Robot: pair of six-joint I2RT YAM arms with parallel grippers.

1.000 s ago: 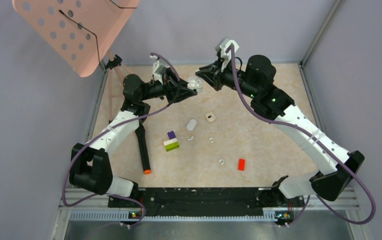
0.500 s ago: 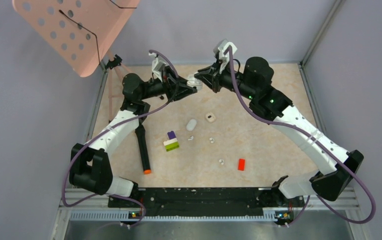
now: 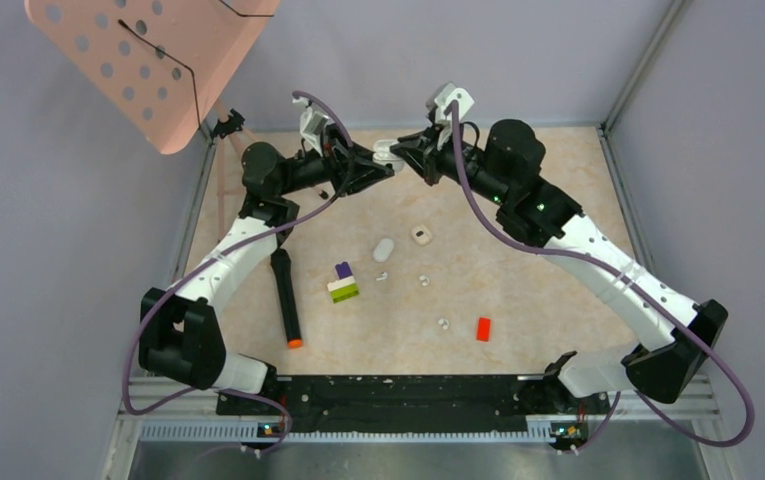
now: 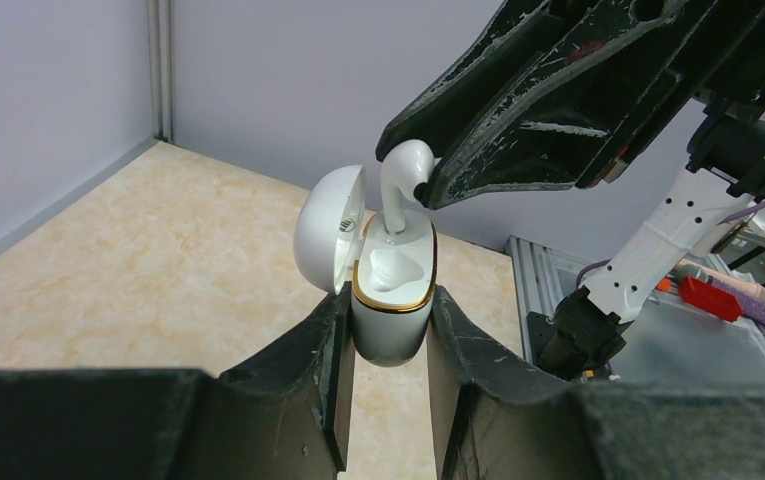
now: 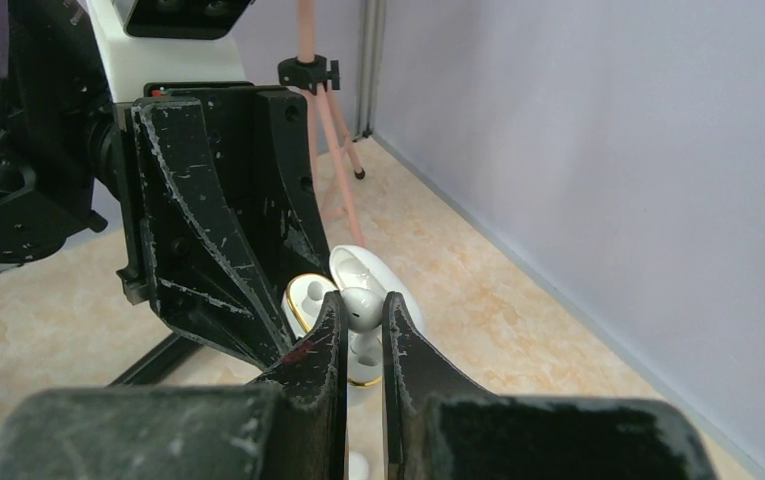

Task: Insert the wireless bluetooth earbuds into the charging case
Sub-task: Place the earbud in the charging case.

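Up by the desk's far edge, the left gripper clamps one open charging case, the right gripper pinches one earbud, and three earbuds lie loose.

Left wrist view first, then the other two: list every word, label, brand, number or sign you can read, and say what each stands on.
No text can be read in any of the three views.
Inside the open lid of the charging case: a small dark marking, too blurred to read.
Earbud: plain white, no marking visible.
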